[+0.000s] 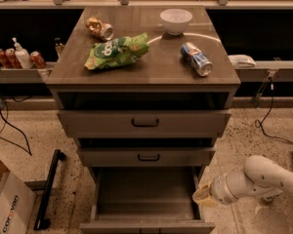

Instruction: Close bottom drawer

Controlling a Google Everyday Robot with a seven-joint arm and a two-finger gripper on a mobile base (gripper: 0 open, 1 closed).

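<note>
The bottom drawer (144, 201) is the lowest of 3 in the cabinet and stands pulled far out toward the camera. It is grey-brown wood laminate, a deep plain box with a bare floor and thin side walls. Its front panel lies at the very bottom edge of the view, so little of its face shows. It opens upward and its front faces the camera. The front panel's long axis runs left to right, and the box slides front to back, out from under the middle drawer (146, 156).

There are 3 drawers. The top drawer (144, 123) has the widest front and the middle one is narrower. Both are out a little, and each carries 1 dark bar handle.

The counter (156, 72) holds 4 things: 1 white bowl (176, 21), 1 green snack bag (116, 50), 1 blue can (196, 58) on its side and 1 crumpled can (99, 28).

There is 1 white arm (263, 177), which reaches in from the right. Its gripper (202, 196) is at the outer face of the bottom drawer's right wall, near the front corner. I cannot tell whether the jaws are open or closed.
</note>
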